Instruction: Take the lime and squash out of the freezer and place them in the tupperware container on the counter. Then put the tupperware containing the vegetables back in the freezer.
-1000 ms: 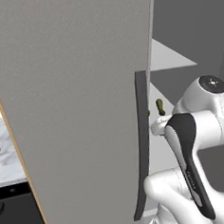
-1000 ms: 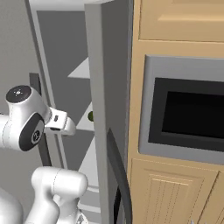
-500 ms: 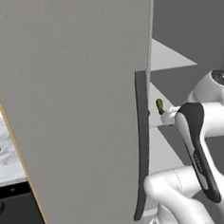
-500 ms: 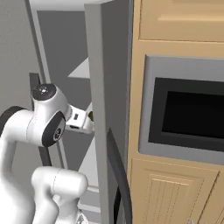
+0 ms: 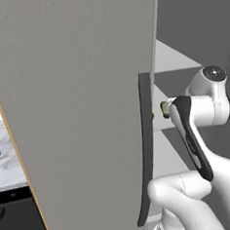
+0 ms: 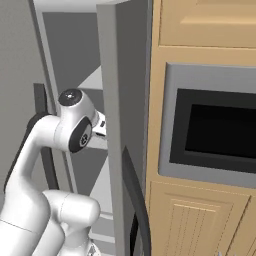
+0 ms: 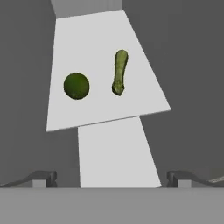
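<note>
Pincer (image 7: 112, 178) jaws stand spread wide with nothing between them, pointing into the freezer (image 5: 81, 90) at a pale shelf (image 7: 96, 57). On that shelf the lime (image 7: 76, 85) lies toward the left edge and the squash (image 7: 120, 72) lies just beside it, the two apart. Compared with a second ago, the arm has reached deeper past the open door, and its wrist now sits further inside the compartment.
</note>
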